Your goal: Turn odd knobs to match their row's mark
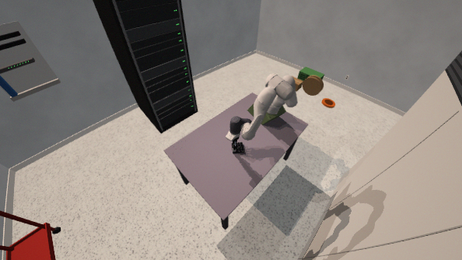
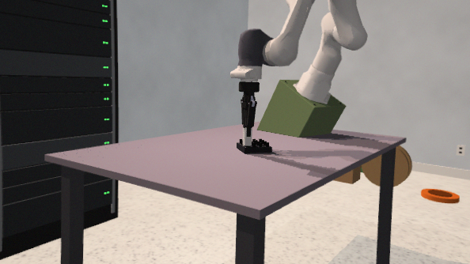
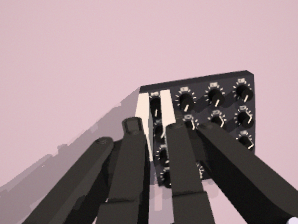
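From the wrist view my gripper [image 3: 156,106] hides the knob box's [image 3: 226,99] left column, names unreadable. It's clamped on a knob [image 3: 156,104] there; the box sits mid-table [image 2: 178,167].

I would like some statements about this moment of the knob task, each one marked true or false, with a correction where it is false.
1. The gripper is down at the knob box, its fingers nearly together on a knob in the box's edge column. True.
2. The knob box lies tipped on its side. False: it stands flat on the table.
3. The arm is mounted on a green base block. True.
4. An orange ring lies on the table. False: it lies on the floor.
5. The server rack stands on the table. False: it stands on the floor by the wall.
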